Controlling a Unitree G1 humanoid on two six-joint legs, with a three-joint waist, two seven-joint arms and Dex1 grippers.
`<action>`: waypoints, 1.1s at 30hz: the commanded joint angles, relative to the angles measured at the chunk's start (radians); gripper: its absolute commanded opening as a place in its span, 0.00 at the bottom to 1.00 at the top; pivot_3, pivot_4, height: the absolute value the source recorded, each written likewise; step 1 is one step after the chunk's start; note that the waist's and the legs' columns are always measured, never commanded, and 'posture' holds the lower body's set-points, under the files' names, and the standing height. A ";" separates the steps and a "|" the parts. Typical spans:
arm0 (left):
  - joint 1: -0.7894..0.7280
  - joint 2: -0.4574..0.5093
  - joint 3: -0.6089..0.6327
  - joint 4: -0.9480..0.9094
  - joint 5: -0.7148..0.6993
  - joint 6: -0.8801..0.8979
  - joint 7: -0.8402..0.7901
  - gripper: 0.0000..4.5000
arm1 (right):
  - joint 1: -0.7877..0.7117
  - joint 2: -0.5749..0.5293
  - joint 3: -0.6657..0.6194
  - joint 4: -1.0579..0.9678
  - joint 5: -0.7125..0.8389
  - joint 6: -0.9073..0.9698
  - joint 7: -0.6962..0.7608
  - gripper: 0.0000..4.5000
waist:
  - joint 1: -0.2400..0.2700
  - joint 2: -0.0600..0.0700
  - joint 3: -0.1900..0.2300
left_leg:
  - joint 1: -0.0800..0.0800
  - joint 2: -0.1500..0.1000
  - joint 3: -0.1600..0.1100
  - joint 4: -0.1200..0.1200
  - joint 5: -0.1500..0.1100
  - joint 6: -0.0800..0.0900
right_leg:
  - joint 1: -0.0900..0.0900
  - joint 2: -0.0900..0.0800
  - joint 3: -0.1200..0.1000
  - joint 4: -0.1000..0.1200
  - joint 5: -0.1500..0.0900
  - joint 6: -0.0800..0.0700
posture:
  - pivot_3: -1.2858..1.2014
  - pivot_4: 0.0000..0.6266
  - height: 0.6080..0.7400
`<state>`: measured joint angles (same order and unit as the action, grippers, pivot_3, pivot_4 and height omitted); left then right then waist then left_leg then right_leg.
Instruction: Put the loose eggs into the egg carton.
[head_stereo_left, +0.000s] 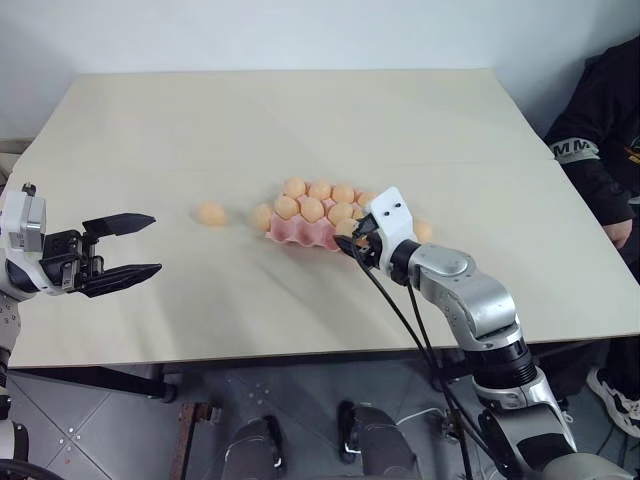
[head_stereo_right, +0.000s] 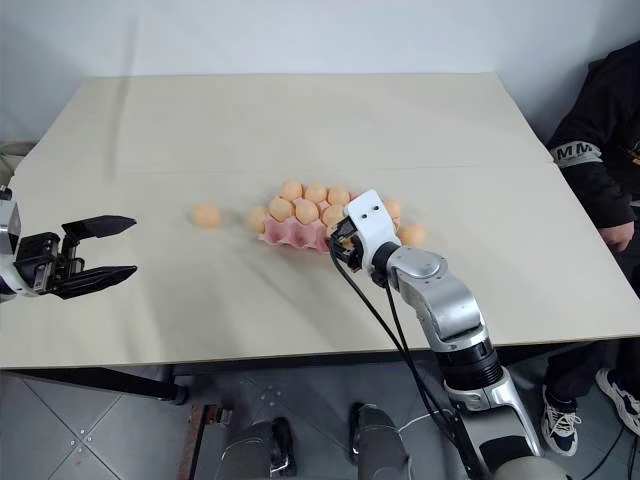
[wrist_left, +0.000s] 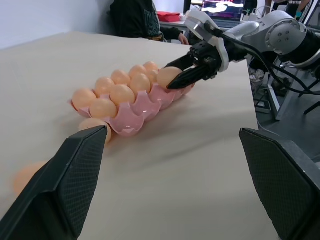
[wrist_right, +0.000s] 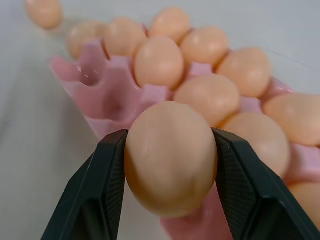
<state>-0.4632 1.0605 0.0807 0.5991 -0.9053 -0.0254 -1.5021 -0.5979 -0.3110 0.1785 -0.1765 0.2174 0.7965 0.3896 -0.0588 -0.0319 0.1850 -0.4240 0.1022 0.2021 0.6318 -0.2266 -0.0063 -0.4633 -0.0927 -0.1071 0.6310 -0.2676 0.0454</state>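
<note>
Egg (wrist_right: 170, 157) clamped in right end effector (wrist_right: 170, 165).

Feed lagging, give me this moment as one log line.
right claw: shut on egg, over carton | left claw: open, empty | loose egg on table

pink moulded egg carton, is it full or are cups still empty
Not full: the pink moulded egg carton shows empty cups on its near side, and the right gripper holds a pale orange egg.

Head stereo overhead, right wrist camera near egg carton (wrist_left: 135, 107)
</note>
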 joint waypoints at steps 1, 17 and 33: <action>-0.012 -0.004 0.037 -0.021 -0.012 -0.010 -0.112 1.00 | 0.008 -0.018 -0.019 -0.050 -0.004 0.002 0.010 0.56 | 0.000 0.000 0.000 | 0.000 0.000 0.000 0.000 0.000 0.000 | 0.000 0.000 0.000 0.000 0.000 0.000 | 0.52 0.24 1.00; -0.071 -0.027 0.017 0.009 0.012 -0.010 -0.112 1.00 | 0.019 -0.072 -0.053 -0.132 0.026 0.039 0.051 0.99 | 0.002 0.000 0.000 | 0.000 0.000 0.000 0.000 0.000 0.000 | 0.000 0.000 0.000 0.001 0.000 0.000 | 0.52 0.24 1.00; -0.168 -0.063 -0.036 0.096 0.042 -0.021 -0.112 1.00 | 0.467 -0.499 -0.736 -0.415 0.354 0.028 0.457 0.99 | 0.033 -0.001 0.000 | 0.001 -0.001 -0.001 0.000 0.000 0.001 | 0.002 0.000 -0.001 -0.002 0.000 0.001 | 0.52 0.24 1.00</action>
<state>-0.6074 0.9933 0.0378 0.6866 -0.8637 -0.0312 -1.5021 -0.1527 -0.7868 -0.4689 -0.5622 0.5415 0.8587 0.7899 -0.0255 -0.0325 0.1847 -0.4231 0.1012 0.2003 0.6320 -0.2268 -0.0052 -0.4600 -0.0921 -0.1084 0.6287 -0.2672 0.0461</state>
